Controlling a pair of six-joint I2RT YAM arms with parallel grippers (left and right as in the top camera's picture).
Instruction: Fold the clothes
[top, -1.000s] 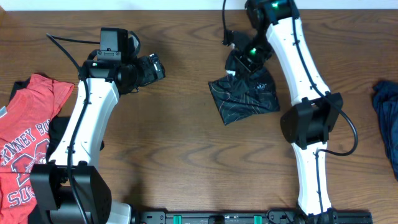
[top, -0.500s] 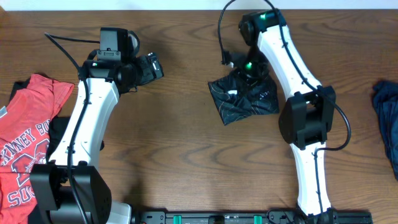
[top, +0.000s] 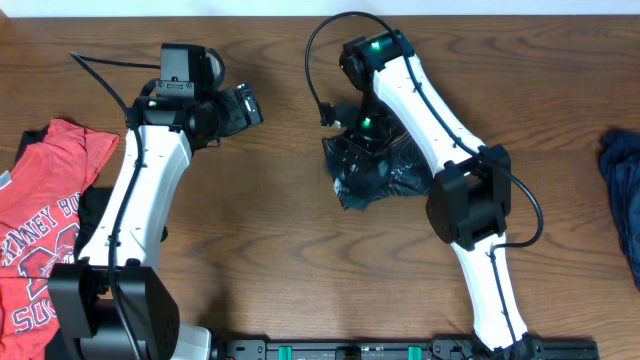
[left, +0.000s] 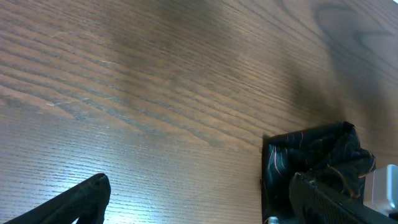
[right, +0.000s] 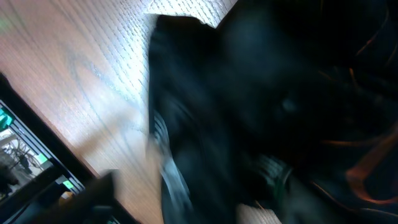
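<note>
The black jersey (top: 392, 180) with thin orange lines lies bunched in a small heap at the table's middle. My right gripper (top: 353, 140) hangs over its left part, just above the cloth. The right wrist view is blurred: dark jersey cloth (right: 298, 74) fills it, one finger (right: 93, 196) stands far out at the lower left, and the jaws look open. My left gripper (top: 250, 105) hovers open over bare wood to the left of the heap, and its wrist view shows the jersey (left: 317, 152) at the right. A red white-lettered T-shirt (top: 45, 220) lies at the left edge.
A dark blue garment (top: 622, 190) lies at the table's right edge. A black piece (top: 92, 212) peeks out beside the red T-shirt. A black rail (top: 400, 350) runs along the front edge. The right arm's cable (top: 318, 60) loops above the heap.
The right arm has swung left and its gripper has moved across the jersey, which has shifted left and bunched up tighter. The left arm has stayed still.
</note>
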